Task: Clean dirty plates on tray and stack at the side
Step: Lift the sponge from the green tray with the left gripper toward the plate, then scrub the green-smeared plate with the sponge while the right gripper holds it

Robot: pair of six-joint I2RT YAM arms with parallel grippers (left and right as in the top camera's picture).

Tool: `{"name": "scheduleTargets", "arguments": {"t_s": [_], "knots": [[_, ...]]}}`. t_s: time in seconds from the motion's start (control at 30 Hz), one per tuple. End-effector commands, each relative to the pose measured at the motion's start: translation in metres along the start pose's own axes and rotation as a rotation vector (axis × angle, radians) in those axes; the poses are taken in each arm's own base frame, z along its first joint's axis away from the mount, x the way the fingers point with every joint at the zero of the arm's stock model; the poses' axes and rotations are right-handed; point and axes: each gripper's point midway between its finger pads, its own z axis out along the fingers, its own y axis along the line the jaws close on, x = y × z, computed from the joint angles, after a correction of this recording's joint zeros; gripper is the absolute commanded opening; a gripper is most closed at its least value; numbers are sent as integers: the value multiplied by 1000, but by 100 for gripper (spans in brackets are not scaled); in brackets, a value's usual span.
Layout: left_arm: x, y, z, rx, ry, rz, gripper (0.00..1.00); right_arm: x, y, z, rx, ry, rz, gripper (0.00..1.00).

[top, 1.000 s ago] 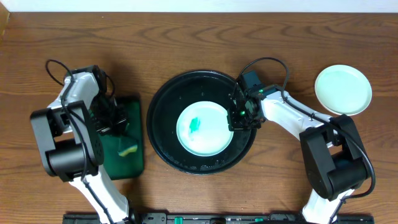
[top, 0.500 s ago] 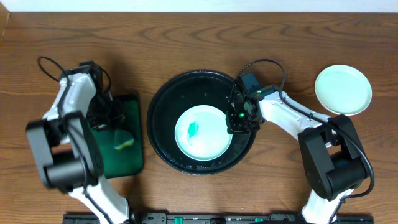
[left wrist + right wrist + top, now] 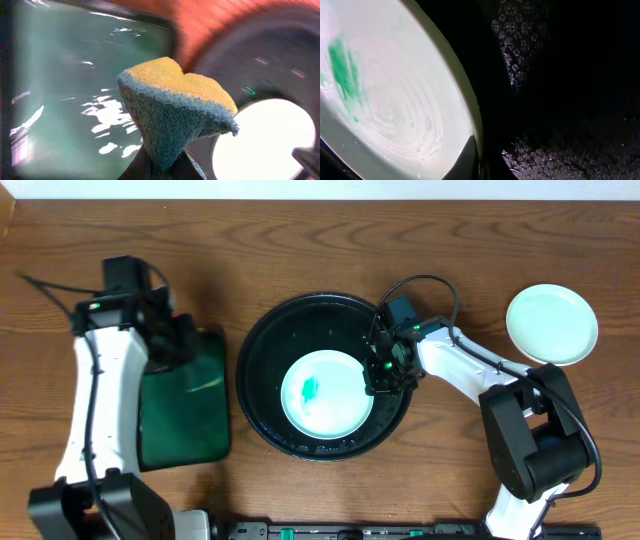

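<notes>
A pale plate with a green smear lies in the round black tray. My right gripper is shut on that plate's right rim. The right wrist view shows the rim pinched between the fingers, with the wet plate to the left. My left gripper hovers over the top edge of the green tray. It is shut on a yellow and green sponge, pinched at its bottom so that it flares upward. A second plate, with no smear, rests on the table at the far right.
A rectangular green tray, wet and shiny, sits left of the black tray. Water droplets speckle the black tray's floor. Cables loop behind both arms. The table's wood runs along the back.
My left arm has lifted the sponge off the green tray and swung back and up. The plate shifted slightly left in the right gripper's hold, then stayed still.
</notes>
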Motion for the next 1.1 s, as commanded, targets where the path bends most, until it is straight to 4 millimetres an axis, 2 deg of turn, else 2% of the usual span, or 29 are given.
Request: {"name": "scheduleTargets", "arguments": {"t_s": [0.0, 0.23, 0.3, 0.47, 0.57, 0.7, 0.73, 0.83, 0.97, 1.07], "knots": [[15, -63, 11, 212, 82, 93, 7, 18, -6, 19, 23, 75, -20, 1], [57, -147, 57, 320, 229, 246, 7, 18, -4, 19, 11, 78, -19, 1], [70, -165, 74, 358, 283, 283, 7, 18, -3, 19, -1, 79, -18, 1], [103, -188, 121, 401, 432, 316, 7, 19, -2, 19, -6, 83, -16, 1], [116, -187, 147, 384, 490, 315, 7, 20, -2, 19, -5, 86, -15, 1], [122, -173, 170, 315, 520, 307, 7, 20, -2, 18, -10, 87, -11, 1], [120, -163, 175, 258, 509, 304, 7, 19, -1, 18, -17, 88, -9, 1], [106, -113, 184, -49, 437, 278, 7, 19, -1, 17, -35, 89, 0, 1], [91, -51, 170, -421, 356, 242, 7, 17, -4, 15, -35, 85, 9, 1], [83, -23, 156, -599, 308, 229, 7, 16, -6, 14, -36, 83, 20, 1]]}}
